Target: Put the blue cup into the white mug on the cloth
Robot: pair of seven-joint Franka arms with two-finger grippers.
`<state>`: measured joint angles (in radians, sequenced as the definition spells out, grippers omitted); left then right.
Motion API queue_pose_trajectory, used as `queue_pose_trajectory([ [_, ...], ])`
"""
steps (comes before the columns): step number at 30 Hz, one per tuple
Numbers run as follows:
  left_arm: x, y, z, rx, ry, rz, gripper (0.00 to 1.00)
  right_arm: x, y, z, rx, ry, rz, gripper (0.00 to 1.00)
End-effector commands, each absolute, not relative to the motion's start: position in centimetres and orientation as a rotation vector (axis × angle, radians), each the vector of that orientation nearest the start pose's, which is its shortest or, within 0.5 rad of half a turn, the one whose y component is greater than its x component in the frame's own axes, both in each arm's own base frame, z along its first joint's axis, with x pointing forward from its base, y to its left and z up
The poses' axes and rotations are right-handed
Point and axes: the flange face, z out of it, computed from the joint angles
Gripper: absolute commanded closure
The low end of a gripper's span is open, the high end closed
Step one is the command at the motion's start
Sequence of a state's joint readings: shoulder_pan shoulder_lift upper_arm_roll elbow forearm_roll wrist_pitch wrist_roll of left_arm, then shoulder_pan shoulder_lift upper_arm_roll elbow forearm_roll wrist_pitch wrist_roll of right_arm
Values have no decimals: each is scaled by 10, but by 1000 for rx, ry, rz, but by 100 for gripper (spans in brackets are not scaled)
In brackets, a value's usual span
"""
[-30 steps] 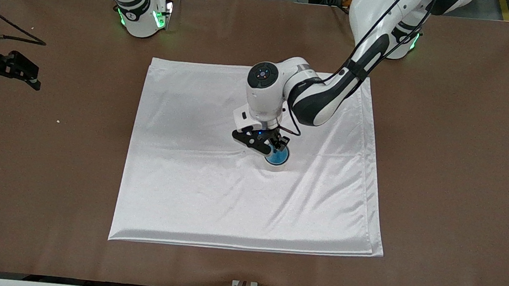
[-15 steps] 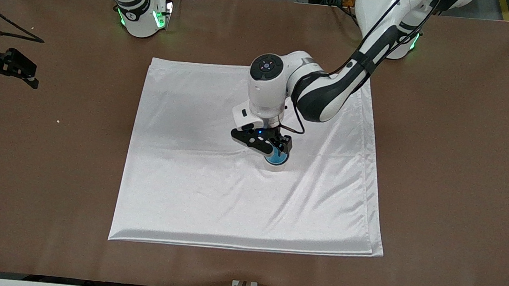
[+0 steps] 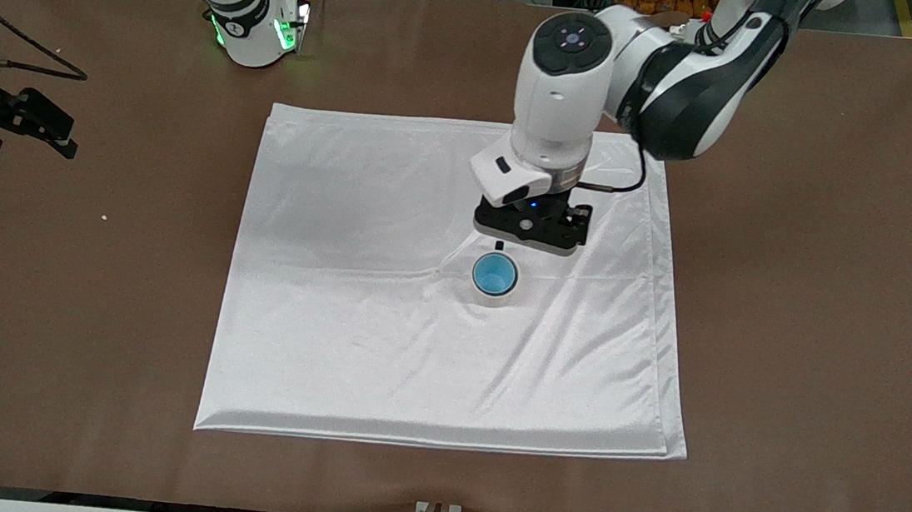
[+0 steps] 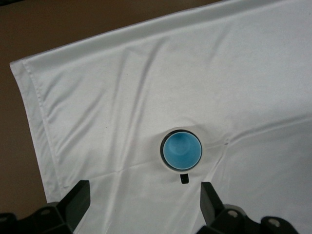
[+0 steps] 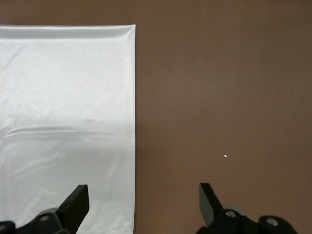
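Note:
The blue cup sits upright inside the white mug, which stands on the cloth near its middle. In the left wrist view the blue cup fills the mug's rim, and the mug's small black handle shows. My left gripper is open and empty, raised above the cloth just beside the mug on the side toward the robots' bases; its fingers stand wide apart. My right gripper is open and empty over the bare table at the right arm's end, where that arm waits.
The brown table surrounds the cloth on all sides. The cloth's edge shows in the right wrist view, with a small white crumb on the table. Another crumb lies on the table toward the right arm's end.
My left gripper has let go of the blue cup, opened, and risen up and back toward the robots' bases. The cup stays in the mug. The right gripper barely moved.

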<state>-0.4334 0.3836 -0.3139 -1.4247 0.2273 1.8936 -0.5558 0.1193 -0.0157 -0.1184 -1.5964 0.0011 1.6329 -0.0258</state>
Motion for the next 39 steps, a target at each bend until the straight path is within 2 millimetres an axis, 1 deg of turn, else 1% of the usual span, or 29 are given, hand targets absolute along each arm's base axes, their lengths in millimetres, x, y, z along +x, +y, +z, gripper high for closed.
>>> queue_pose_trajectory([
  [1,525,-374,539,-3127,251,-203,0,552,-6,631,-3136,3,-74,0],
  [3,524,-360,551,-3129,262,-181,0,553,-5,629,-3136,-2,-70,0],
  [5,521,-343,566,-3144,226,-152,0,554,-5,628,-3136,-5,-67,0],
  [8,523,-316,581,-3161,150,-133,0,554,-4,627,-3136,-12,-65,0],
  [12,516,-284,594,-3162,122,-138,0,554,-7,628,-3138,-12,-67,0],
  [14,516,-261,598,-3194,78,-116,0,554,-9,628,-3141,-58,-67,0],
  [16,517,-232,604,-3242,13,-96,0,554,-13,628,-3145,-116,-67,0],
  [18,514,-209,611,-3259,-45,-103,0,554,-21,628,-3144,-118,-67,0],
  [20,507,-201,614,-3248,-66,-105,0,553,-27,627,-3138,-96,-65,0],
  [25,487,-184,622,-3217,-106,-105,0,553,-26,626,-3137,-84,-53,0],
  [28,477,-180,619,-3205,-108,-99,0,552,-25,626,-3136,-82,-44,0],
  [33,472,-178,617,-3185,-104,-70,0,552,-25,626,-3134,-74,-39,0],
  [39,472,-176,615,-3174,-76,-49,0,551,-24,625,-3134,-79,-25,0],
])
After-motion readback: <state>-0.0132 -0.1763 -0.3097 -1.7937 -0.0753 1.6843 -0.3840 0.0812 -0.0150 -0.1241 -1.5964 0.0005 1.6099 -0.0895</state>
